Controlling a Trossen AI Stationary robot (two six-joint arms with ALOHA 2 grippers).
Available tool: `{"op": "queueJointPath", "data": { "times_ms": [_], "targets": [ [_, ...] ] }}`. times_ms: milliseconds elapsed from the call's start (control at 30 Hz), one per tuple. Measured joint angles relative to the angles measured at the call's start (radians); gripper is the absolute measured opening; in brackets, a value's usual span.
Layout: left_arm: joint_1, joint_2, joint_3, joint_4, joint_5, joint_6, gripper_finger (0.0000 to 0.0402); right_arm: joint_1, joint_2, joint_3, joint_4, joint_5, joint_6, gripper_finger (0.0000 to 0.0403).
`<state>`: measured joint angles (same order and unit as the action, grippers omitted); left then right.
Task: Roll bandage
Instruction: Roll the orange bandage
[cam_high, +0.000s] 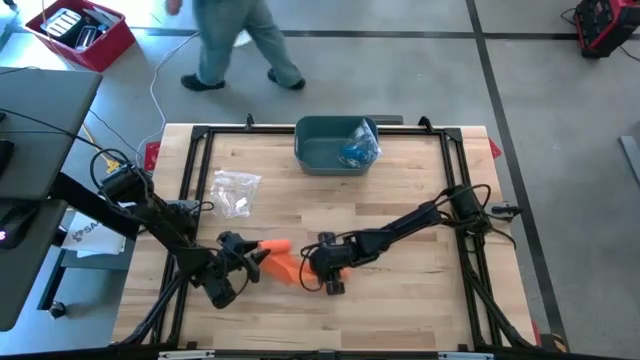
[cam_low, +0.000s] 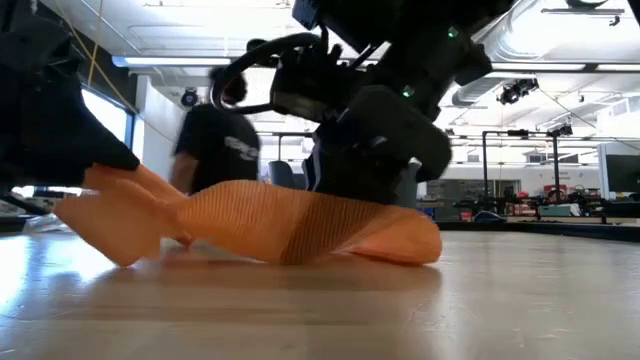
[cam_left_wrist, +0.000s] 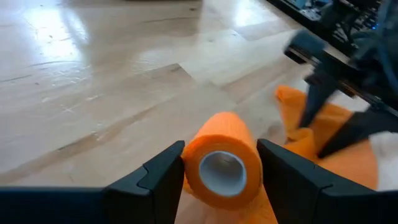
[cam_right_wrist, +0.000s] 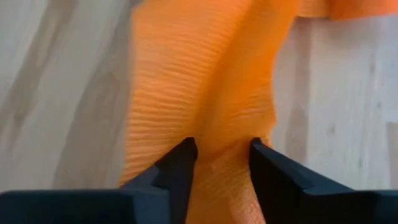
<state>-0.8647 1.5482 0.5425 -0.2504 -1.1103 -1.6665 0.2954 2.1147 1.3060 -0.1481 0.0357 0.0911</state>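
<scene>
The bandage is orange, partly wound on a roll (cam_left_wrist: 221, 163) with a white core, and its loose strip (cam_high: 292, 268) trails across the wooden table. My left gripper (cam_left_wrist: 221, 171), near the table's front left (cam_high: 262, 255), is shut on the roll. Just to its right, my right gripper (cam_right_wrist: 222, 149) (cam_high: 312, 262) is closing on the strip. In the low view the strip (cam_low: 300, 225) sags along the tabletop between the two dark grippers. My left gripper pinches the roll's curved sides (cam_left_wrist: 191, 163) between its two fingers, which lie along the roll. The roll's open end with the white core faces back toward the wrist. The fingers come slanting down from the table's left. My right gripper is closing on the loose strip where it is gathered into lengthwise folds (cam_right_wrist: 224, 142), between its two fingertips. The fingers slant down from the table's right. Beyond them the strip widens and lies slack on the table (cam_right_wrist: 180, 62).
A teal bin (cam_high: 318, 150) holding a blue-printed packet stands at the far middle. A clear plastic bag (cam_high: 235, 192) lies at the left. A black frame (cam_high: 200, 135) rims the table. A person (cam_high: 235, 45) walks on the floor beyond the far edge.
</scene>
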Motion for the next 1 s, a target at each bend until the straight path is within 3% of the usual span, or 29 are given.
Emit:
{"op": "queueJointPath", "data": {
  "times_ms": [267,433,700,1000],
  "targets": [
    [0.053,0.044,0.001,0.009,0.013,-0.008,0.0193,0.026,-0.021,-0.002,-0.053,0.016,-0.032,0.0013],
    [0.074,0.102,0.001,-0.006,0.027,-0.073,0.0193,0.071,-0.096,-0.006,-0.150,0.183,-0.055,0.0017],
    [0.107,0.174,0.001,-0.059,0.022,-0.233,0.0193,0.194,-0.205,-0.010,-0.264,0.292,-0.012,0.0004],
    [0.125,0.205,0.002,-0.059,0.055,-0.244,0.0193,0.374,-0.211,-0.009,-0.324,0.383,0.093,0.0002]
  ]
}}
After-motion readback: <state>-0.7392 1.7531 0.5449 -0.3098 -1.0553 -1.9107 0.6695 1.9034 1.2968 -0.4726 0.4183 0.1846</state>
